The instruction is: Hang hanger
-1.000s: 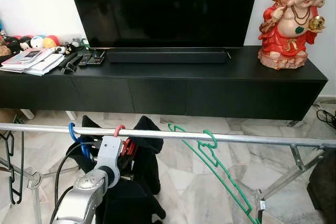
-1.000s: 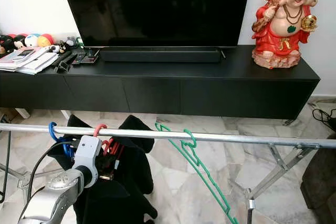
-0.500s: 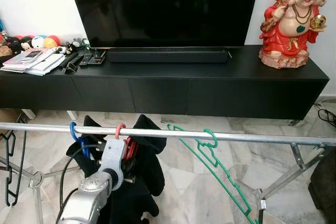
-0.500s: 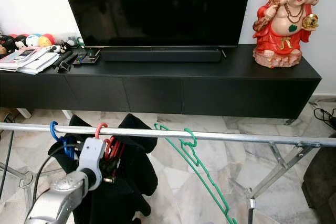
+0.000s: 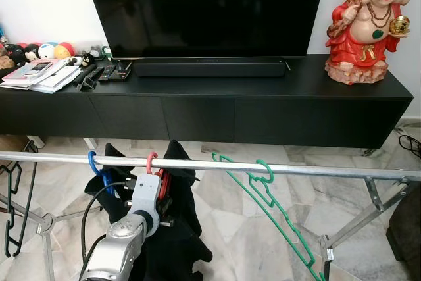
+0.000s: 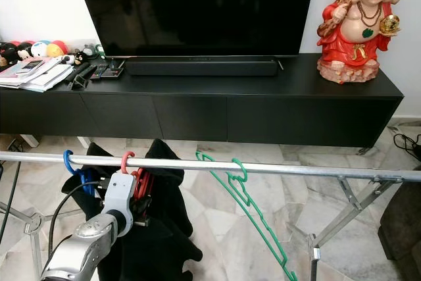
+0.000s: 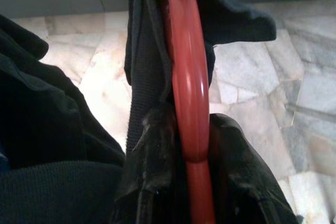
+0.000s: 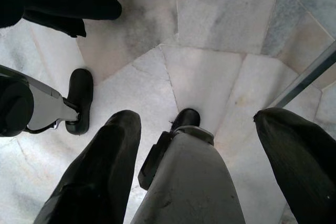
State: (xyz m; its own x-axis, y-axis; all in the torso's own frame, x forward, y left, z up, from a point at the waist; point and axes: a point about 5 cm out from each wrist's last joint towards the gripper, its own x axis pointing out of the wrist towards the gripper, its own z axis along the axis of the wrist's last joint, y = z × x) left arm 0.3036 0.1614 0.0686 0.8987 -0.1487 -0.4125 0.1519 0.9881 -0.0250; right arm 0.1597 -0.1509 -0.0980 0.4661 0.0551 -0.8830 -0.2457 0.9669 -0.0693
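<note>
A red hanger (image 7: pixel 186 93) carrying a black garment (image 5: pixel 181 228) has its hook (image 5: pixel 150 160) over the metal rail (image 5: pixel 309 170). My left gripper (image 5: pixel 162 194) sits just below the rail, shut on the red hanger's neck, with a black finger (image 7: pixel 152 166) pressed against each side. My right gripper (image 8: pixel 195 115) hangs low with its fingers wide apart and nothing between them. It points down at the marble floor and my own legs.
A blue hanger hook (image 5: pixel 92 162) sits on the rail left of the red one, and a bare green hanger (image 5: pixel 270 195) hangs tilted to the right. A black hanger (image 5: pixel 10 215) hangs at far left. Behind stand the black TV console (image 5: pixel 210 106) and a red figurine (image 5: pixel 371 27).
My left arm has edged slightly right and lower with the red hanger, and the black garment has swung a little. The head view has shifted slightly.
</note>
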